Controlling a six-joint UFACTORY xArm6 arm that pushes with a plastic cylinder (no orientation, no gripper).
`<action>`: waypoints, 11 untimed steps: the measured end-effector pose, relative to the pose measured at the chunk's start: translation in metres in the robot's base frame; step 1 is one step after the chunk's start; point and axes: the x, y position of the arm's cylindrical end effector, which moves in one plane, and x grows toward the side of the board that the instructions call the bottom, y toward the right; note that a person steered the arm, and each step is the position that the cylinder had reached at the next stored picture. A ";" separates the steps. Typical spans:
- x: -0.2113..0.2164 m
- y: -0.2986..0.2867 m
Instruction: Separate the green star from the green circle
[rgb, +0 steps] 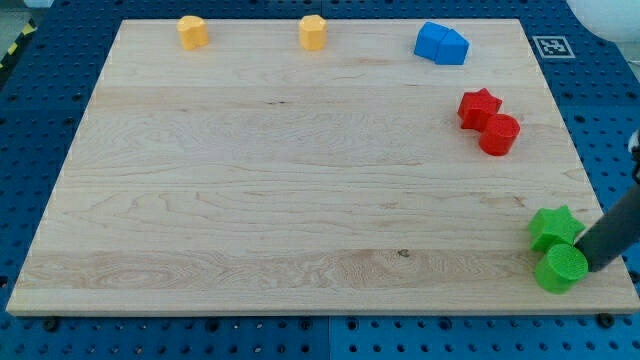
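Note:
The green star (553, 227) lies near the board's bottom right corner. The green circle (561, 267) sits just below it, touching it. My tip (597, 268) is the lower end of a dark rod that comes in from the view's right edge. It rests right beside the green circle on its right side, just below and right of the star.
A red star (478, 107) and a red circle (499, 134) touch each other at the right. Two blue blocks (441, 43) lie together at the top right. Two yellow blocks (192, 31) (313, 32) stand along the top edge. The wooden board (300, 200) ends just right of my tip.

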 end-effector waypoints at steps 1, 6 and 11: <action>-0.002 -0.006; -0.010 0.014; -0.049 -0.005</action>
